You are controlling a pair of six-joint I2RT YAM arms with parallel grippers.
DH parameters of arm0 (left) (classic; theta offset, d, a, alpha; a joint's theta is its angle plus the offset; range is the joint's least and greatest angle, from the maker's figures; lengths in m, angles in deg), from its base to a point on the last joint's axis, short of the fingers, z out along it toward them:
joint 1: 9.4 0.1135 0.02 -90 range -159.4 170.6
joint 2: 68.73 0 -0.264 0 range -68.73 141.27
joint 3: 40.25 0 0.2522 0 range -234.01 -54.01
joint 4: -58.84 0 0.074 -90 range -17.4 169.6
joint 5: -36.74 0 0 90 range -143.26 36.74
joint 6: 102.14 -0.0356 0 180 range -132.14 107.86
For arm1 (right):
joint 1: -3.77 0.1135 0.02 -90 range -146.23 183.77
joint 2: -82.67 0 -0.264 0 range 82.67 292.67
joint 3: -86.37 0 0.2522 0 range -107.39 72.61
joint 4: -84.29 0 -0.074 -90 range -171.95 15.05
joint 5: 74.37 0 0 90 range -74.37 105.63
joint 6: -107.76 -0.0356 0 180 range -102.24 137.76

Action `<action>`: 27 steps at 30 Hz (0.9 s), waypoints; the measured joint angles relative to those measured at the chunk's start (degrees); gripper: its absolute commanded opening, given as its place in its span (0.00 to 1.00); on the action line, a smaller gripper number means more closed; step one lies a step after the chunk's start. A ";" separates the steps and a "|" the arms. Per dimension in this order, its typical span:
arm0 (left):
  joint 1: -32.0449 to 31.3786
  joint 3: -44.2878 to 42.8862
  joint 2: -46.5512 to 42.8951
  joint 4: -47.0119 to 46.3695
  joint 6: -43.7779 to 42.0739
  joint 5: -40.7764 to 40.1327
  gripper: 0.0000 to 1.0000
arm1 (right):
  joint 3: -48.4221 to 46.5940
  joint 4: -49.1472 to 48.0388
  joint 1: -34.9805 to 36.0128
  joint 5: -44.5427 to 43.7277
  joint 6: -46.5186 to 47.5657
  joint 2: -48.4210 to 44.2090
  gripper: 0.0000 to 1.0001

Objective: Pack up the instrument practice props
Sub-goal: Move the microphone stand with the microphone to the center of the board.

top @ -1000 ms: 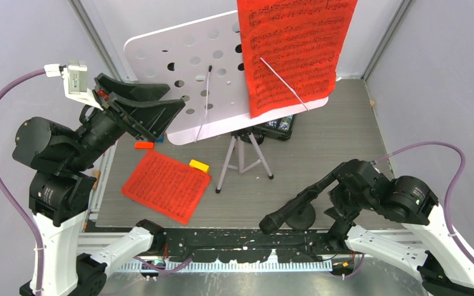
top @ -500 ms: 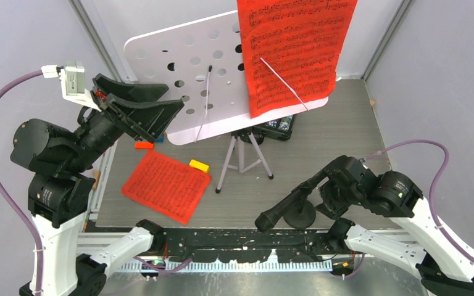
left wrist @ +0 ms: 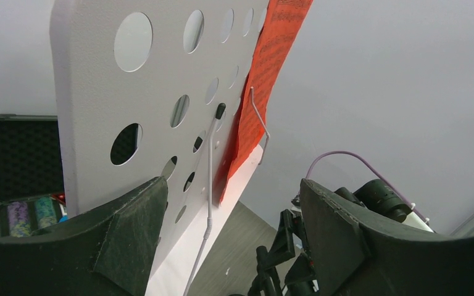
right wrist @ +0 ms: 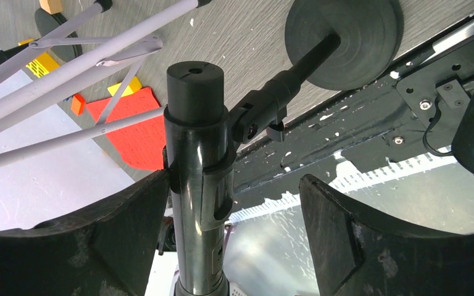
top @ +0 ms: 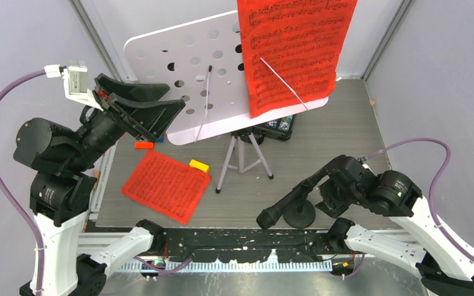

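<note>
The white hole-punched music rack (top: 203, 74) stands on silver tripod legs (top: 241, 161) at the back, with a red sheet-music page (top: 293, 52) on it. Another red page (top: 165, 185) lies on the table. My left gripper (top: 148, 111) is open and empty at the rack's left edge; the rack (left wrist: 160, 92) and its page (left wrist: 265, 80) fill the left wrist view. A black microphone (top: 287, 206) tilts on its round base (top: 300, 216). My right gripper (right wrist: 231, 246) is open around the microphone (right wrist: 199, 185), which touches the left finger only. A second microphone is not clearly seen.
A black case of poker chips (top: 278, 126) sits behind the tripod and also shows in the left wrist view (left wrist: 21, 160). A yellow block (top: 199, 165) and an orange block (top: 143, 145) lie by the red page. Grey walls close in on both sides.
My right arm has shifted left and away from the near edge, and the microphone's head moved slightly left with it. The left arm has barely moved.
</note>
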 measured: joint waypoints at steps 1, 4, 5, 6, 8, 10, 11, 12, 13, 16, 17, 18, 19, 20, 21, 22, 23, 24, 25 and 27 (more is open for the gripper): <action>0.00 0.07 0.00 -0.04 0.00 0.00 0.81 | -0.07 0.20 0.00 -0.17 -0.07 -0.11 0.82; 0.00 0.24 0.00 -0.07 0.00 0.00 0.81 | -0.24 1.31 0.00 -1.09 -0.11 -0.94 0.82; 0.00 0.28 0.00 -0.07 0.00 -0.02 0.81 | -0.33 1.75 0.00 -1.42 -0.13 -1.20 0.82; 0.00 0.31 0.00 -0.07 0.00 -0.02 0.81 | -0.42 2.05 0.00 -1.90 -0.17 -1.44 0.82; 0.00 0.31 0.00 -0.09 0.00 -0.02 0.81 | -0.74 2.32 0.00 -2.62 -0.31 -1.49 0.82; 0.00 0.31 -0.02 -0.07 0.00 -0.02 0.81 | -0.94 2.32 0.00 -3.04 -0.39 -1.51 0.82; 0.00 0.31 -0.04 -0.09 0.00 -0.02 0.81 | -1.01 2.29 0.00 -3.17 -0.55 -1.51 0.82; 0.00 0.33 -0.04 -0.09 0.00 -0.02 0.81 | -1.07 2.27 0.00 -3.21 -0.76 -1.53 0.82; 0.00 0.37 -0.09 -0.09 0.00 -0.02 0.81 | -1.14 2.25 0.00 -3.28 -1.01 -1.60 0.82; 0.00 0.59 -0.20 -0.13 0.00 -0.04 0.81 | -1.18 1.95 0.00 -3.41 -1.57 -1.92 0.82; 0.00 0.63 -0.20 -0.13 0.00 -0.02 0.81 | -1.18 1.88 0.00 -3.39 -1.68 -1.92 0.82; 0.00 0.66 -0.20 -0.15 0.00 -0.04 0.81 | -1.18 1.77 0.00 -3.37 -1.81 -1.90 0.82; 0.00 0.70 -0.20 -0.15 0.00 -0.02 0.81 | -1.18 1.55 0.00 -3.30 -1.88 -1.86 0.82; 0.00 0.74 -0.20 -0.15 0.00 -0.04 0.81 | -1.14 1.20 0.00 -3.08 -2.01 -1.79 0.82; 0.00 0.74 -0.20 -0.17 0.00 -0.04 0.81 | -1.03 0.76 0.00 -2.80 -2.14 -1.77 0.82; 0.00 0.74 -0.20 -0.20 0.00 -0.04 0.81 | -0.72 0.17 0.00 -2.47 -2.29 -1.73 0.82; 0.00 0.79 -0.22 -0.22 0.00 -0.04 0.81 | -0.26 -0.35 0.00 -2.10 -2.51 -1.70 0.82; 0.00 0.81 -0.26 -0.22 0.00 -0.07 0.81 | 0.31 -0.79 0.00 -1.75 -2.67 -1.53 0.82; 0.00 0.85 -0.28 -0.22 0.00 -0.09 0.81 | 0.76 -1.16 0.00 -1.42 -2.80 -1.31 0.82; 0.00 0.85 -0.33 -0.26 0.00 -0.17 0.81 | 1.66 -2.05 0.00 -0.76 -2.95 -0.28 0.82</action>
